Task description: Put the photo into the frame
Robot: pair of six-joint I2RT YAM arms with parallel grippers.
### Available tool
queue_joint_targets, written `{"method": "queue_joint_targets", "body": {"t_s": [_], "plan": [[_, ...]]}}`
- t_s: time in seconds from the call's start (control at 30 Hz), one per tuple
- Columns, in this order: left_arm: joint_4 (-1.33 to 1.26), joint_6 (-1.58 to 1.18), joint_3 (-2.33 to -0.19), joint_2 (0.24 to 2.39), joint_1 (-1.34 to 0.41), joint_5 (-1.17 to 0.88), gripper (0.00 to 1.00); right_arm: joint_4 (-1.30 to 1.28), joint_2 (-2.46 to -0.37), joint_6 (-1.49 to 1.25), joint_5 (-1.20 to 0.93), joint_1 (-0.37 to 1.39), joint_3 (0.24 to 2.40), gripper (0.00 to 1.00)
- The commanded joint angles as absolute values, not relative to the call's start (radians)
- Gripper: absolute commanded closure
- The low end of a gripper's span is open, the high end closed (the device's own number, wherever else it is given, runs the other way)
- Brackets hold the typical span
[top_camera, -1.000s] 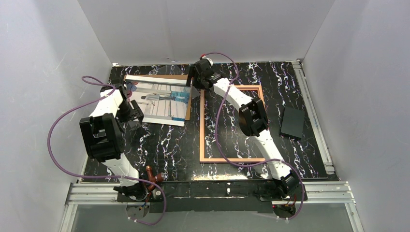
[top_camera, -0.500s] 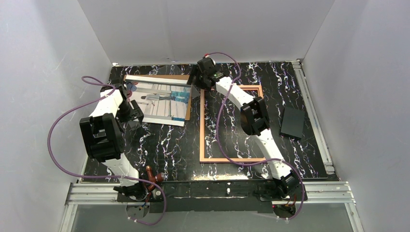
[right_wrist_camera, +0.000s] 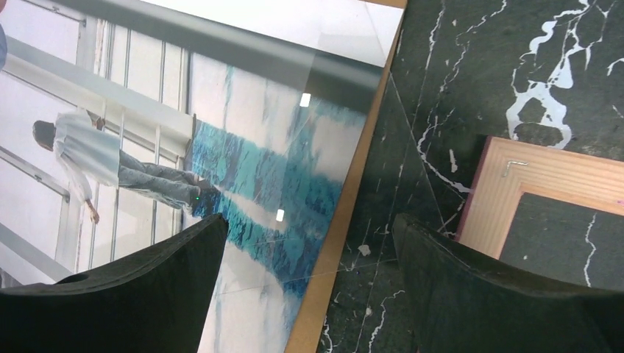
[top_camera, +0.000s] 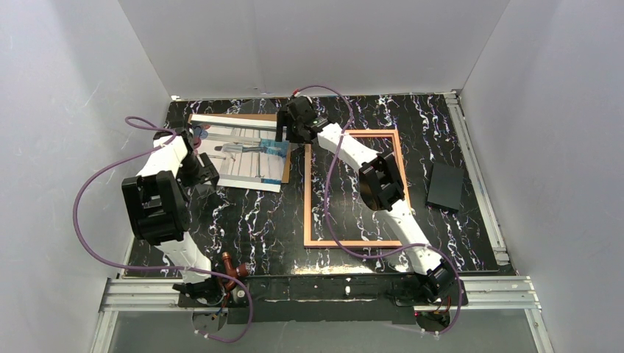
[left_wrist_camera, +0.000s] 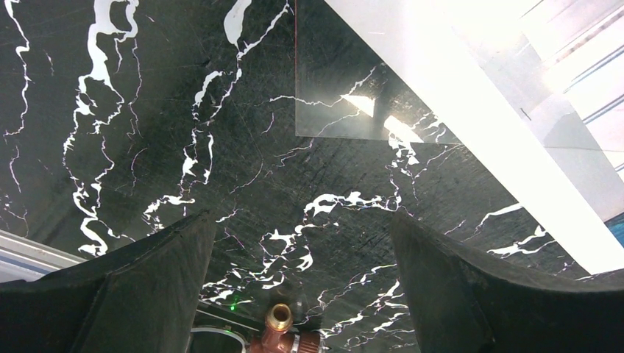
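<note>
The photo (top_camera: 243,151) lies face up at the back left on a brown backing board (top_camera: 287,158); a person and teal tones show on the photo (right_wrist_camera: 243,169) in the right wrist view. A clear pane (left_wrist_camera: 346,103) lies over it, overhanging onto the table. The frame (top_camera: 306,198) lies copper-orange side up in the middle, its corner (right_wrist_camera: 515,184) beside the board. My right gripper (top_camera: 283,132) (right_wrist_camera: 309,220) hangs open above the photo's right edge, holding nothing. My left gripper (top_camera: 203,173) (left_wrist_camera: 302,217) is open over bare marble by the photo's left end.
A flat black rectangle (top_camera: 445,187) lies at the right of the black marbled table (top_camera: 250,220). White walls close in the back and sides. A metal rail (top_camera: 331,290) and the arm bases run along the near edge. Purple cables loop off both arms.
My right gripper has swung left, from the frame's far left corner to over the photo's right edge. The left arm, photo and frame have not moved.
</note>
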State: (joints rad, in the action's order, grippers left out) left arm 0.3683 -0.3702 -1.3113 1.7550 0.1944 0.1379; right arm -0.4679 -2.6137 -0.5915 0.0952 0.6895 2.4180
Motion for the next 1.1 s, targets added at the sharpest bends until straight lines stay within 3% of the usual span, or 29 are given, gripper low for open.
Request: {"method": "queue_joint_targets", "body": {"t_s": [0.0, 0.13, 0.43, 0.93, 1.07], "plan": [[0.485, -0.377, -1.327, 1.776, 0.198, 0.146, 0.11, -0.486, -2.592, -0.567, 0.137, 0.686, 2.464, 0.09], [0.487, -0.393, -1.327, 1.770, 0.224, 0.136, 0.11, -0.526, -2.593, -0.590, 0.126, 0.684, 2.453, 0.09], [0.313, -0.605, -1.193, 1.789, 0.475, -0.251, 0.13, -0.609, -2.590, -0.651, 0.009, 0.643, 2.418, 0.11], [0.192, -0.642, -1.190, 1.941, 0.519, -0.430, 0.20, -0.621, -2.596, -0.672, -0.095, 0.637, 2.415, 0.11], [0.109, -0.647, -1.162, 1.944, 0.519, -0.497, 0.28, -0.606, -2.597, -0.671, -0.112, 0.636, 2.402, 0.12]]}}
